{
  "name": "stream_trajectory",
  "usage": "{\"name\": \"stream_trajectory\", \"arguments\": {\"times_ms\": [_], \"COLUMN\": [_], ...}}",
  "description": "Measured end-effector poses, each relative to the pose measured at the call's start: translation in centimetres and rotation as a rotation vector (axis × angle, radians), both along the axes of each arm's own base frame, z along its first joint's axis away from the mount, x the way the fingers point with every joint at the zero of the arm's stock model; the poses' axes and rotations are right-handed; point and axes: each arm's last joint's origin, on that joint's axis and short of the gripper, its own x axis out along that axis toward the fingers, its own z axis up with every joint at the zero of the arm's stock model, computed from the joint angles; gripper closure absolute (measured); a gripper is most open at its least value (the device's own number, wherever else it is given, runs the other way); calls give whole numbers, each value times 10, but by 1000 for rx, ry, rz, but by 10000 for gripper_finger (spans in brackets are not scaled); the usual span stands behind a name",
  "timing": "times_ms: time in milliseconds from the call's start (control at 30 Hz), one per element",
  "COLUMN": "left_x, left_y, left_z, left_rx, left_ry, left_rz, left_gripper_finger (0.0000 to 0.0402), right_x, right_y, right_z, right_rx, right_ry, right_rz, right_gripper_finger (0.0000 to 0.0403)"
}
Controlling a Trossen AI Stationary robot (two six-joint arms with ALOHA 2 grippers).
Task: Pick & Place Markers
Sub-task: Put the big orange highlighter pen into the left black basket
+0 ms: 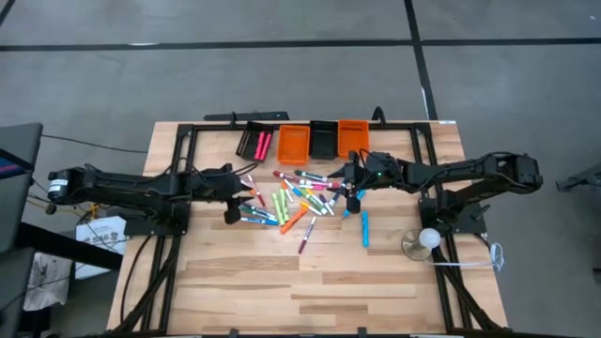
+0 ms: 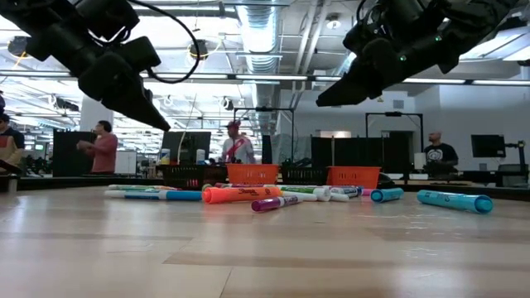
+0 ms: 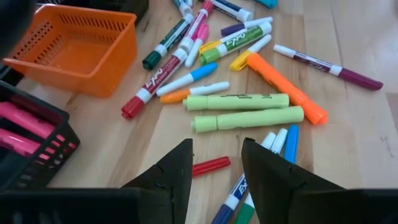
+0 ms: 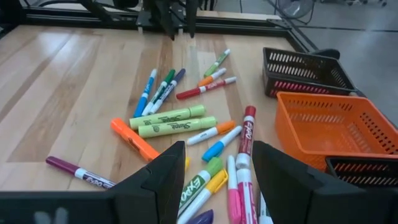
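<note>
markers (image 1: 299,199) lie in a loose heap at the middle of the table (image 1: 310,282) in the high view, just below a row of four small bins along the upper edge: black, orange, black, orange. the left black bin (image 1: 254,143) holds pink markers. one blue marker (image 1: 364,228) lies apart, lower right of the heap, and a purple one (image 1: 306,237) sticks out at the bottom.

readable writing: "expo" on a red-capped marker (image 3: 163,67) and on a green-capped one (image 3: 236,44) in the left wrist view; "sharpie" on the orange highlighter (image 2: 241,194) in the low view. two yellow-green highlighters (image 4: 172,121) lie side by side at the centre of the right wrist view, their print too small to read.

the left gripper (image 1: 230,214) hangs at the heap's left edge, fingers parted, nothing between them, above a short red marker (image 3: 210,166). the right gripper (image 1: 354,199) hangs at the heap's right edge, fingers also apart and empty. people stand in the room behind the table in the low view.
</note>
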Motion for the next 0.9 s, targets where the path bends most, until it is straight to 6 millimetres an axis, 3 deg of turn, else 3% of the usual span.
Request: {"name": "stream_trajectory", "arguments": {"times_ms": [900], "left_x": [1], "left_y": [0], "left_z": [1], "left_rx": [-12], "left_ry": [-18], "left_rz": [9], "left_gripper_finger": [266], "right_x": [-1], "right_y": [-4], "right_z": [-1], "right_rx": [-38], "right_ry": [3], "right_rz": [-47], "right_gripper_finger": [226]}}
